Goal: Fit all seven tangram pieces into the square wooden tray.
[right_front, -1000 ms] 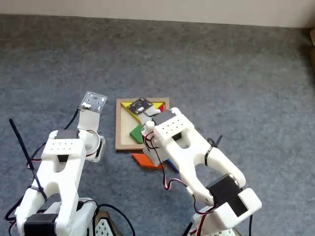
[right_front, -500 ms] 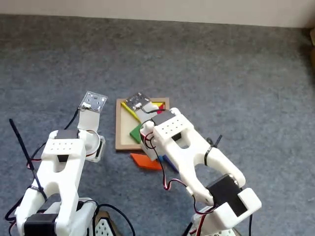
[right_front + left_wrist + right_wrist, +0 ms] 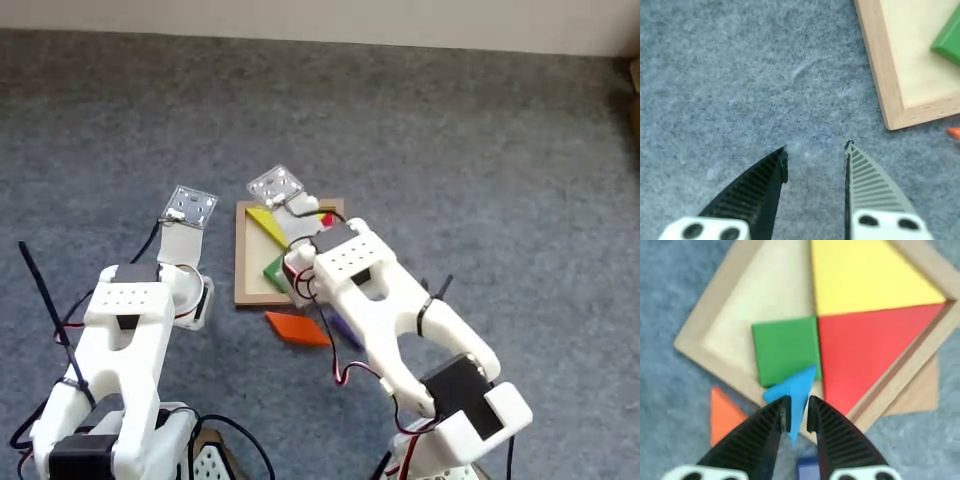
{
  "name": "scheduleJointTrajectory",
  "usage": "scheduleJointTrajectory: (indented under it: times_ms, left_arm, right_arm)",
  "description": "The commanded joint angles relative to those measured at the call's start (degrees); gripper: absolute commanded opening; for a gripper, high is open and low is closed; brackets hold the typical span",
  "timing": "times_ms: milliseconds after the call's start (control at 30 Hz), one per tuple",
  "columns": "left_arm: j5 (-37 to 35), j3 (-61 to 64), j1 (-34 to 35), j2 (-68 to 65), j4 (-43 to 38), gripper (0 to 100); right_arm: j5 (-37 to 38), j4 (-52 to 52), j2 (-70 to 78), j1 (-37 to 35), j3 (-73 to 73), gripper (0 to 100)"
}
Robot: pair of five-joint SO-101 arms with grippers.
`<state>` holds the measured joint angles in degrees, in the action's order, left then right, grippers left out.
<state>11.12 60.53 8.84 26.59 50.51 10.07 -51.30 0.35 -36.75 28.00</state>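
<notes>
Orange parallelogram [image 3: 298, 328] beside tray [image 3: 241, 262], right arm [image 3: 385, 305] overhanging — carpet [image 3: 480, 150]

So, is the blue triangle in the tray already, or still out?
Not seated: the right gripper pinches the blue triangle, which overlaps the tray rim and the green square.

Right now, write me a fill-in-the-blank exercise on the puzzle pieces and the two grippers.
The small triangle gripped by the fingers of the right gripper is ____.
The square piece in the tray is ____.
The big triangle beside the red triangle is ____.
The fingers of the left gripper are ____, with nothing between them.
Missing words: blue, green, yellow, open.
</notes>
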Motion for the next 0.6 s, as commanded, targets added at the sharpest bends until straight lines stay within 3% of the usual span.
scheduleJointTrajectory:
  times_ms: [0, 567]
  left_arm:
    - [0.26, -0.04, 0.48, 1.54, -0.62, 18]
    - [0.26, -0.04, 0.40, 1.54, -0.62, 18]
  right_arm:
    - [-0.09, 3.56, -0.31, 2.95, -0.75, 6.3]
    - [0.00, -5.67, -8.13, 4.97, -1.89, 6.3]
